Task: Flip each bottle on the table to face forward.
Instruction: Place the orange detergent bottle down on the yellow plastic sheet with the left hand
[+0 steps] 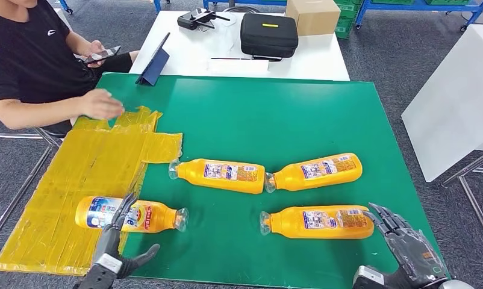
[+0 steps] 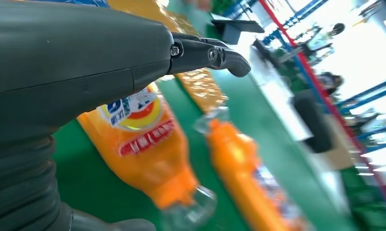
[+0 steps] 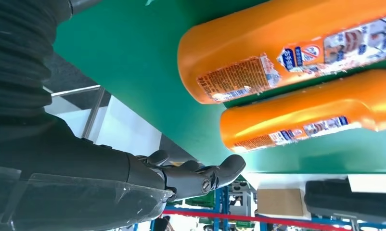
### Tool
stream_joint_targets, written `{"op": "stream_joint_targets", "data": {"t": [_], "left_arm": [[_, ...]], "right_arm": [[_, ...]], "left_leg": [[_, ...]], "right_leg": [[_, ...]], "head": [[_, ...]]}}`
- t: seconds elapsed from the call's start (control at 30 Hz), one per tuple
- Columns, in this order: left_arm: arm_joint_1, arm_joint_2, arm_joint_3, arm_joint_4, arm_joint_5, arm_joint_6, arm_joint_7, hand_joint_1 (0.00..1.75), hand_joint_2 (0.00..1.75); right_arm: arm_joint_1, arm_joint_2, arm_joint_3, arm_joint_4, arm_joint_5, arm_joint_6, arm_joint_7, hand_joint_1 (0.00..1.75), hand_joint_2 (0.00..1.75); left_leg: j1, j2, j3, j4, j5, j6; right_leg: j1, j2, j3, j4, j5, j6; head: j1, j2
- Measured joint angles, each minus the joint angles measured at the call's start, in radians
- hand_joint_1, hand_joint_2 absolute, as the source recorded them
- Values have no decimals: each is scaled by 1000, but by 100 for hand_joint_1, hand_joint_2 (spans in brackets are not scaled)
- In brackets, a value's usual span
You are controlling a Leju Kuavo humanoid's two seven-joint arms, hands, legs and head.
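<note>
Several orange bottles lie on their sides on the green table (image 1: 275, 114). The near-left bottle (image 1: 144, 216) shows its blue and red front label upward, and in the left wrist view the bottle (image 2: 143, 144) lies just under my palm. My left hand (image 1: 114, 244) hovers over its middle with fingers (image 2: 215, 53) spread, holding nothing. The near-right bottle (image 1: 320, 221) shows its fine-print back label. My right hand (image 1: 408, 244) is open just beyond its base (image 3: 287, 53), apart from it. Two more bottles (image 1: 221, 175) (image 1: 317, 171) lie neck to base in the middle.
A yellow taped patch (image 1: 76, 180) covers the table's left side, where a seated person rests a hand (image 1: 100, 103). Behind is a white table with a black case (image 1: 268, 34), a tablet (image 1: 155, 63) and a cardboard box (image 1: 313, 15). A white panel (image 1: 456, 102) stands at the right.
</note>
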Motion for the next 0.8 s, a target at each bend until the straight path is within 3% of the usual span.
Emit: {"op": "stream_joint_targets", "data": {"t": [0.33,0.8], "left_arm": [[39,-23,-45,-158,58,-69,-5,0,175],[40,-20,-82,-182,74,-61,-6,0,175]], "right_arm": [[-186,99,101,215,98,34,-27,0,175],[-339,175,204,410,158,47,-23,0,175]], "left_leg": [[0,0,0,0,0,0],[0,0,0,0,0,0]], "right_leg": [[0,0,0,0,0,0],[0,0,0,0,0,0]], "head": [[0,0],[1,0]]}}
